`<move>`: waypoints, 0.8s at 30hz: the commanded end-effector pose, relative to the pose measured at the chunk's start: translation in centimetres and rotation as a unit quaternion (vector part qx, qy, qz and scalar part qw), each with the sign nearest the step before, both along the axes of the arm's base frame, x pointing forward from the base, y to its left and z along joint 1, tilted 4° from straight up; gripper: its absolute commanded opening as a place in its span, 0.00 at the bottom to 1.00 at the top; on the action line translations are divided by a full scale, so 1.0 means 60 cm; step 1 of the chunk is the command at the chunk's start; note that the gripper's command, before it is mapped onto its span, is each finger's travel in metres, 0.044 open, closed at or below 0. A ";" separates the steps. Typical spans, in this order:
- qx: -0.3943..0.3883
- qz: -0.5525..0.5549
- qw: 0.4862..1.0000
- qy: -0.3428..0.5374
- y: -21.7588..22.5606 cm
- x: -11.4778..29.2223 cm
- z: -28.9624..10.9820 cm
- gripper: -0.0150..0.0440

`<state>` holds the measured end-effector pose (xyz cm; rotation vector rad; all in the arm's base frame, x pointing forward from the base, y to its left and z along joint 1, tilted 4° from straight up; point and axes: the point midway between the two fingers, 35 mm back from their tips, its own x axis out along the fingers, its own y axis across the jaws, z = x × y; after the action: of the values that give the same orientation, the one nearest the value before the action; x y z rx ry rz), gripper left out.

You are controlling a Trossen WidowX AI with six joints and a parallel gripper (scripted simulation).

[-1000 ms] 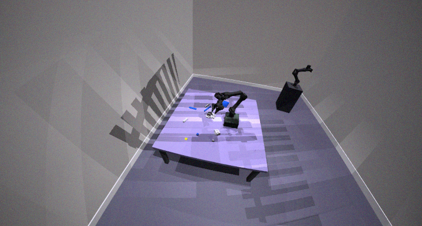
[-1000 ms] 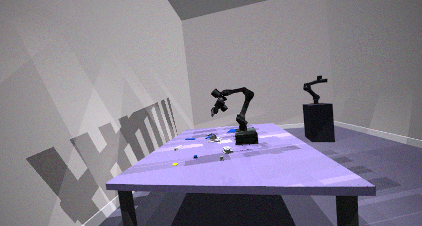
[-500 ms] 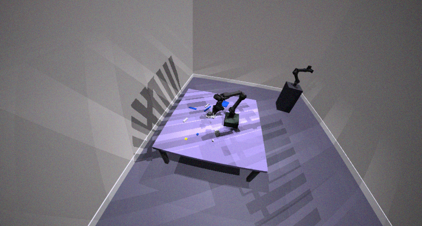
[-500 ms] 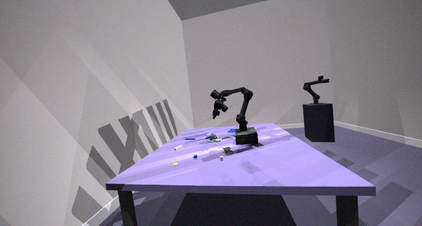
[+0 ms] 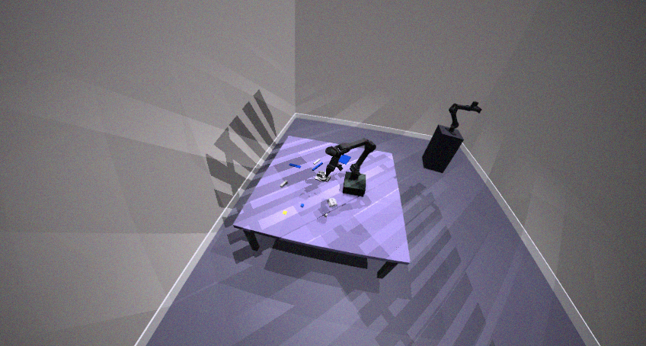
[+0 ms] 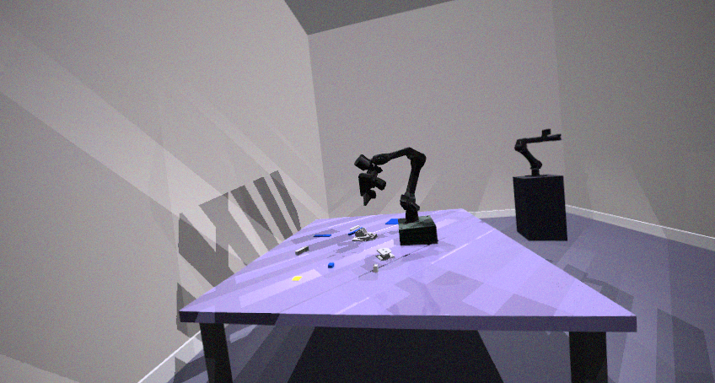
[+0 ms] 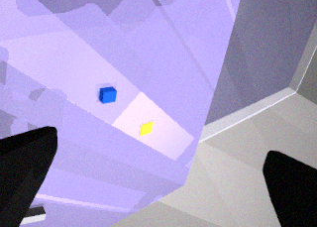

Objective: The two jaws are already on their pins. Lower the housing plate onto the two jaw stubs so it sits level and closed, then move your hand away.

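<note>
In the top view, reaches over the worktop (image 5: 371, 234) (image 6: 411, 304) (image 7: 163, 68) with the hand (image 5: 327, 174) (image 6: 366, 202) (image 7: 164, 151) in line with a grey-and-white assembly (image 5: 322, 177) (image 6: 364, 236), near a smaller white assembly (image 5: 332, 202) (image 6: 384, 253); cannot tell which includes the housing plate. In the exterior view, hangs well above both, tilted downward. In the wrist view, shows widely parted fingers, released and grasping nothing, with a blue cube (image 5: 302, 205) (image 6: 330, 265) (image 7: 108, 94) near a yellow square (image 5: 284, 213) (image 6: 297, 277) (image 7: 146, 128) beyond.
</note>
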<state>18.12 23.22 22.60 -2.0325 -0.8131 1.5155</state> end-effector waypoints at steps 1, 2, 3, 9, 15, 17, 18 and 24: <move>-0.002 -0.024 0.999 0.029 0.005 0.000 -0.006 1.00; -0.002 -0.030 0.999 0.037 0.006 0.000 -0.008 1.00; -0.002 -0.036 0.998 0.044 0.007 0.000 -0.009 1.00; -0.003 -0.073 0.993 0.088 0.014 -0.002 -0.020 1.00; -0.005 -0.111 0.985 0.131 0.019 -0.004 -0.030 1.00; -0.006 -0.124 0.982 0.145 0.021 -0.005 -0.034 1.00; -0.007 -0.130 0.980 0.152 0.022 -0.005 -0.036 1.00; -0.010 -0.170 0.966 0.192 0.028 -0.007 -0.046 1.00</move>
<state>17.67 24.66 20.08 -1.7313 -0.3406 1.6348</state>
